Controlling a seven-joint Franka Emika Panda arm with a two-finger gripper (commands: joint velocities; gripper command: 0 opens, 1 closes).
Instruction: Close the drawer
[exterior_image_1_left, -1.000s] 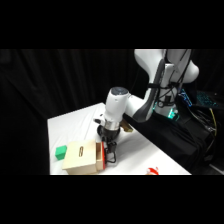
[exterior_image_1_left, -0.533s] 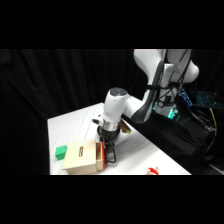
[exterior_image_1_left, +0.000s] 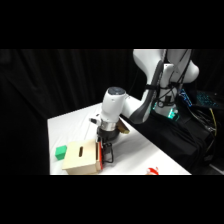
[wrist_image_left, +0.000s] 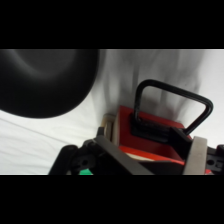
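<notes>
Drawer: orange-red front faced right, loop handle projecting right. My fingers at handle; grip state indeterminable.

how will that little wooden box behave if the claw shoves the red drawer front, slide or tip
The wooden box looks small and probably light, so it may slide on the smooth table. Tipping seems unlikely: it sits low and wide. The drawer front looks rigid.

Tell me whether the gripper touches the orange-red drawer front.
Cannot tell. Side view puts the gripper right against the orange-red drawer front; wrist view hides any contact behind the black linkage.
</notes>
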